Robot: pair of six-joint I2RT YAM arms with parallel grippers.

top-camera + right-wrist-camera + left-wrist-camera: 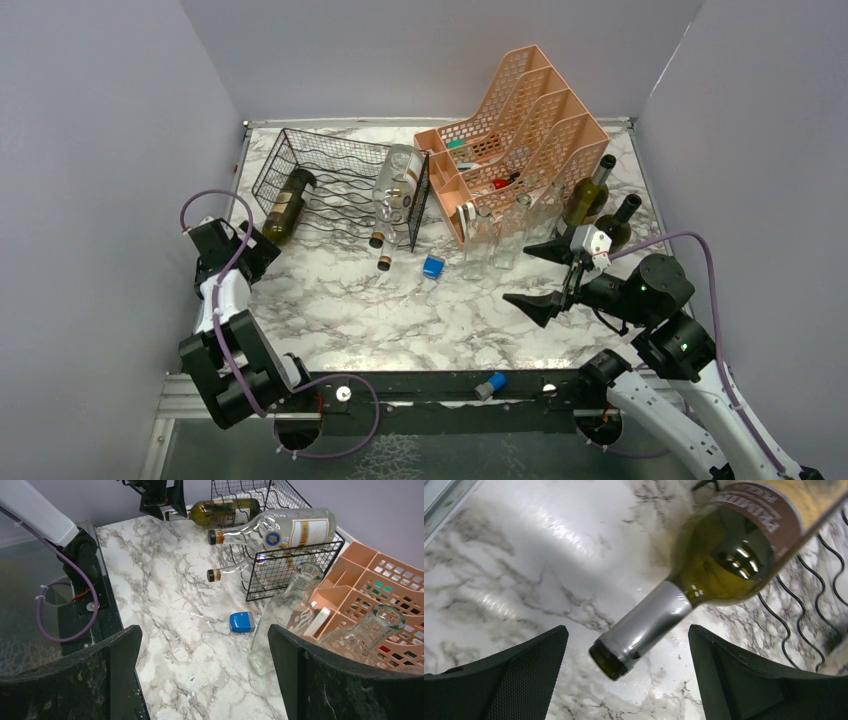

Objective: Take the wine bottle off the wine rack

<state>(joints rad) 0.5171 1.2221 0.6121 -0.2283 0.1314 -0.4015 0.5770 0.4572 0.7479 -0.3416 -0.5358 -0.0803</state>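
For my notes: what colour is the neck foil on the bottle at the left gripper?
Silver neck foil; left wrist view.

Green wine bottle (719, 560): a brown label band (756, 517) carries pale capital letters. In the left wrist view they appear upside down and cut off at the frame edge, and the words can be read only in part.

Clear bottle (285, 530): it has a cream label (306, 531) and a round blue emblem (273, 538). The print on both is too small to read.

No other text, number or sign is legible.
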